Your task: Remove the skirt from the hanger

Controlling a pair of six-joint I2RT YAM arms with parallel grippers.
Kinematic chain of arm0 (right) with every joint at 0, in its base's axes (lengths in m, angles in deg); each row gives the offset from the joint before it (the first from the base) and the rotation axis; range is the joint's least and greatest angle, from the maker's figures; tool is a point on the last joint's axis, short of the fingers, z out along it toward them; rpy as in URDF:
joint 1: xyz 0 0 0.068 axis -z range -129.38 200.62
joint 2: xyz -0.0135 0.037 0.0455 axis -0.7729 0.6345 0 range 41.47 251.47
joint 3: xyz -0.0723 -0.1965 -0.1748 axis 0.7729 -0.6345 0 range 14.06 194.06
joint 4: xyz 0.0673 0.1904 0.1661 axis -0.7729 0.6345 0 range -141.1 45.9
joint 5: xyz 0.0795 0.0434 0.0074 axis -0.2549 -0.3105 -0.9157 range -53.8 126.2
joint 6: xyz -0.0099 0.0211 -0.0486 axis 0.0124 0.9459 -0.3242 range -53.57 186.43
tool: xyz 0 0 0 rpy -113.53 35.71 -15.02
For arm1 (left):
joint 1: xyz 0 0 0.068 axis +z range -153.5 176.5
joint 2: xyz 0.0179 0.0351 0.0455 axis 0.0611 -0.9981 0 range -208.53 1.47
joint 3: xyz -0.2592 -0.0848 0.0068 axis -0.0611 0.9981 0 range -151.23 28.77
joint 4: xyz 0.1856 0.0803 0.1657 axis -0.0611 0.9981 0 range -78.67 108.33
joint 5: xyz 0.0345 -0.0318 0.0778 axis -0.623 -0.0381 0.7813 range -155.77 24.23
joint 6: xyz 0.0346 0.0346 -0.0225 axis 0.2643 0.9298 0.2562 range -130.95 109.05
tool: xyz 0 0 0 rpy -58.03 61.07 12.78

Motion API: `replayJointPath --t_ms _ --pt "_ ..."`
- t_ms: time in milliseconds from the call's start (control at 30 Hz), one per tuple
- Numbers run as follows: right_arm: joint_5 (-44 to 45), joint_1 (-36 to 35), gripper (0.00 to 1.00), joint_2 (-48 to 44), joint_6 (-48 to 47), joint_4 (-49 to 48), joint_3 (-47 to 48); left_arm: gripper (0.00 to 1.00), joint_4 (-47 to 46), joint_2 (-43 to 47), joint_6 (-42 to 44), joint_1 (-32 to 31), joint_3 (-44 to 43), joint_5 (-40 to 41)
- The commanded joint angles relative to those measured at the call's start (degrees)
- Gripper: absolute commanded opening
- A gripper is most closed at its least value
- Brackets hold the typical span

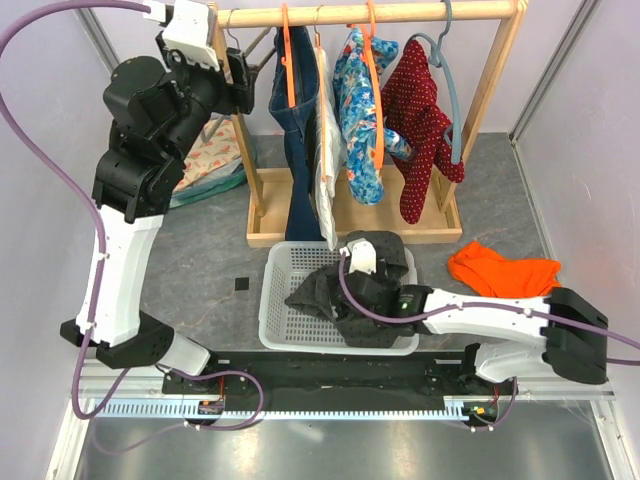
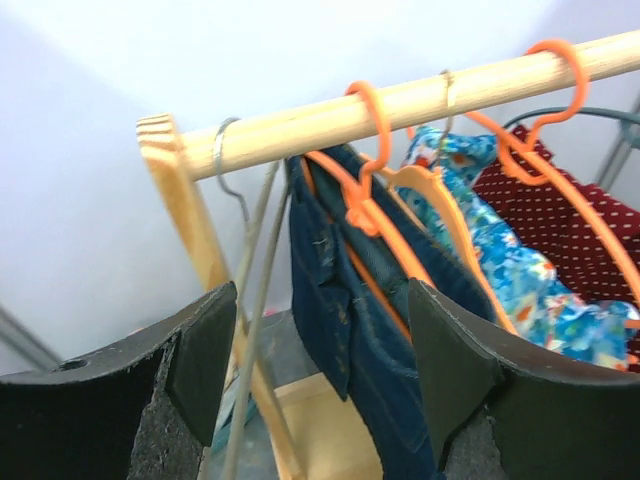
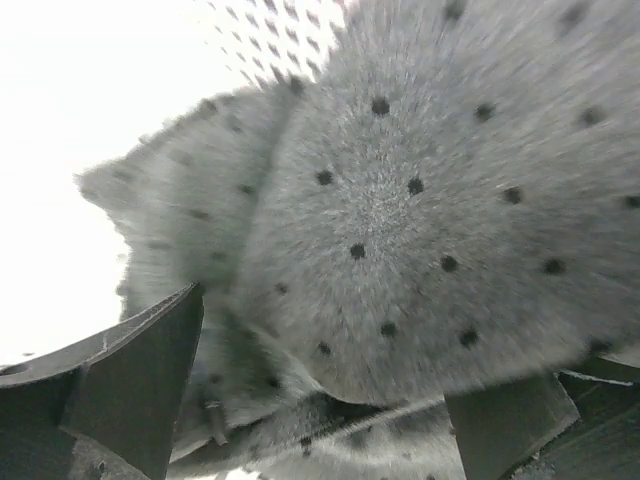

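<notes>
Though partly hidden, skirt on hanger

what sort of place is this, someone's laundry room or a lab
Most likely a lab cell staged as a laundry corner: a small wooden clothes rack and a white laundry basket sit on a tabletop, boxed in by plain panel walls.

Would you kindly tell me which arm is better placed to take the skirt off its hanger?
Left: the left pincer, open, faces the skirt on the hanger, while the right pincer hangs low over the dotted garment.
</notes>
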Motion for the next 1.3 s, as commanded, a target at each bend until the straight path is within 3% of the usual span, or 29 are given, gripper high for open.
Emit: replayJointPath --t_ms 0,267,533,567,733,1067,1167,1200,1267 --pt "1.1 -0.1 0.98 -8.4 -3.8 3.6 8.1 0.75 -0.8 -5.0 -0.4 -3.4 -1.4 0.7" --pt "-10.4 -2.0 0.98 -16.1 -7.4 1.3 13.0 0.75 -2.9 -13.4 -1.1 -5.3 -4.7 6.1" --pt "-14.0 -3.2 0.98 -19.8 -9.0 -0.5 12.8 0.73 -4.1 -17.7 -0.9 -5.2 -6.6 9.1" --pt "-13.6 -3.2 0.98 -20.0 -9.0 -0.6 12.8 0.7 -4.1 -18.0 -0.9 -5.2 -6.6 9.1" --pt "-10.5 -3.1 0.98 -21.5 -9.0 -0.5 12.9 0.35 -4.2 -18.2 -0.5 -5.1 -6.1 9.7" --pt "-7.9 -3.2 0.98 -24.7 -10.6 -0.1 17.0 0.27 -4.2 -19.2 0.4 -4.3 -4.4 10.4" --pt "-7.9 -3.2 0.98 -24.3 -10.9 0.0 17.7 0.39 -4.4 -20.2 1.2 -4.2 -4.4 10.4" --pt "-7.9 -3.2 0.98 -24.0 -10.9 0.0 17.8 0.38 -4.4 -20.4 1.3 -4.1 -4.3 10.4" --pt "-8.0 -3.2 0.98 -23.7 -10.9 -0.2 18.1 0.18 -4.3 -21.0 1.4 -4.0 -4.1 10.2"
